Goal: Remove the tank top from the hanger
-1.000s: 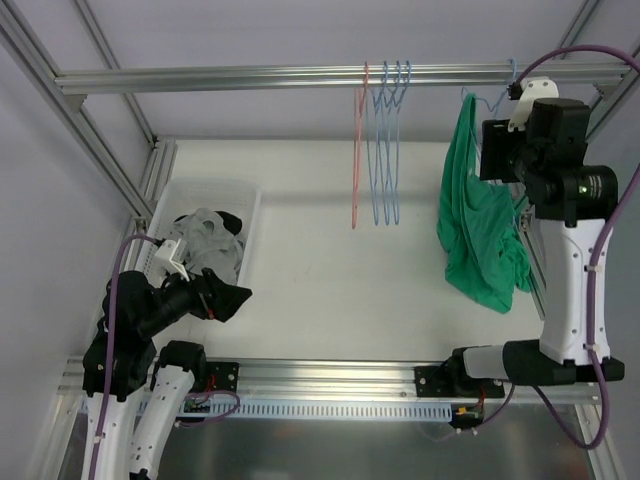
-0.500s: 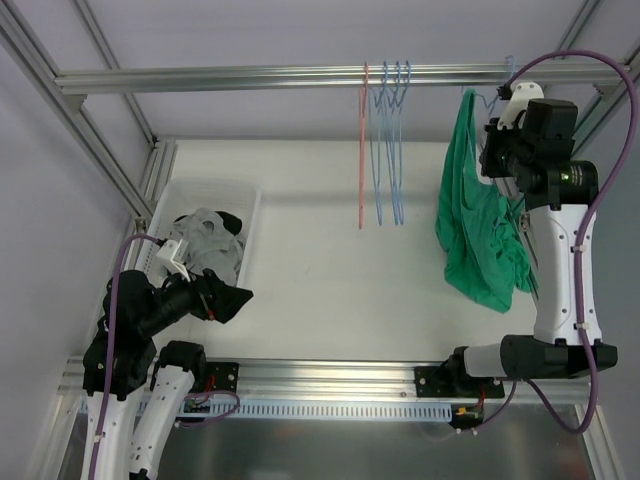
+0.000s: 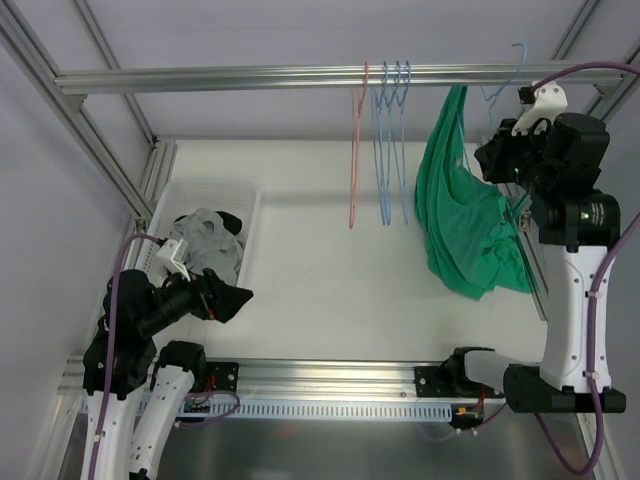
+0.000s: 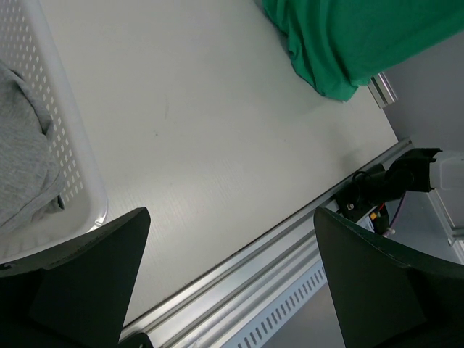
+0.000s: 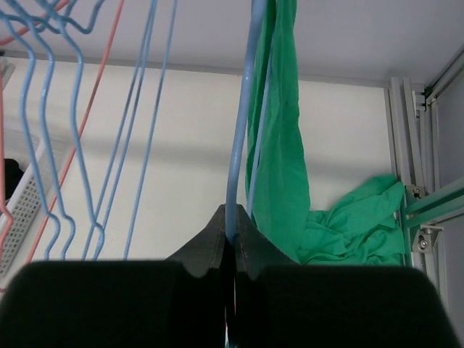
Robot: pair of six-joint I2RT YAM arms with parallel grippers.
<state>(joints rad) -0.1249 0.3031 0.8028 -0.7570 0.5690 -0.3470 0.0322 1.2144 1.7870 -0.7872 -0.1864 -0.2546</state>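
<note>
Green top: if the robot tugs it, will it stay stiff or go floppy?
Probably floppy: the top hangs in loose folds and bunches up at the bottom. It looks thin, so it is likely light. It may slip off easily, since the hanger pinched in the right pincer looks like thin, smooth wire.

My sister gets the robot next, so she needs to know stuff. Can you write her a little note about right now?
Right claw: shut on the thin blue wire hanger.
Left claw: open, holding nothing, well above the table near the white plastic basket.
Green cloth tank top: draped on that hanger, its bottom bunched on the table.
Done: hanger gripped.
Left: pull the tank top off the hanger.
</note>
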